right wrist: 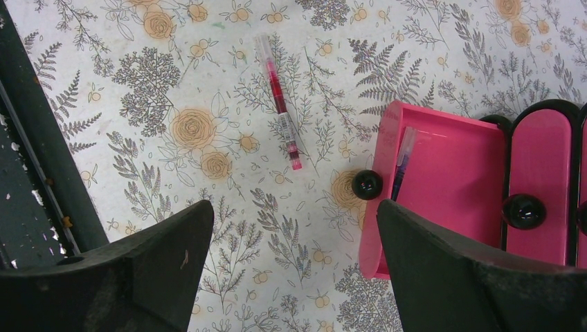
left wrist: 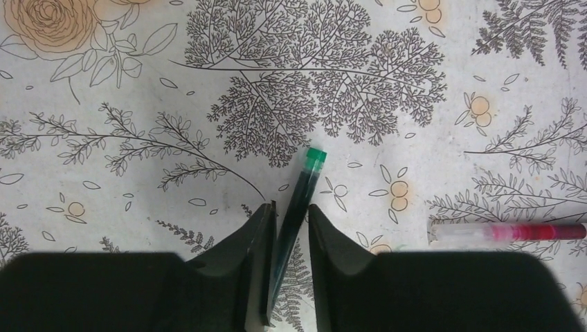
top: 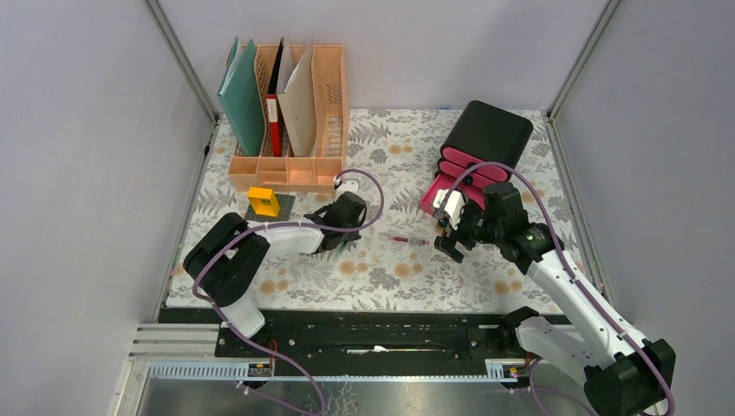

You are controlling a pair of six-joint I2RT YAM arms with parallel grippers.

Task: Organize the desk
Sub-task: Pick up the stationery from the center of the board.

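Note:
The desk (top: 381, 270) is a white cloth with grey ferns and tan flowers. A green pen (left wrist: 299, 197) lies on it, slanted between the fingers of my left gripper (left wrist: 291, 206), which are closing in on both its sides. In the top view the left gripper (top: 340, 227) hides part of that pen. A red pen (top: 407, 240) lies between the arms, also seen as the red pen (left wrist: 512, 232) and the red pen (right wrist: 280, 104). My right gripper (right wrist: 294, 207) hangs open and empty above the cloth, beside the open pink drawer (right wrist: 450, 180), which holds a dark blue pen (right wrist: 401, 162).
A black-and-pink drawer box (top: 485, 139) stands at the back right, its lowest drawer (top: 436, 195) pulled out. A peach file rack (top: 290, 160) with folders stands at the back left. A yellow block (top: 263, 201) sits on a dark pad in front of it. Grey walls enclose the desk.

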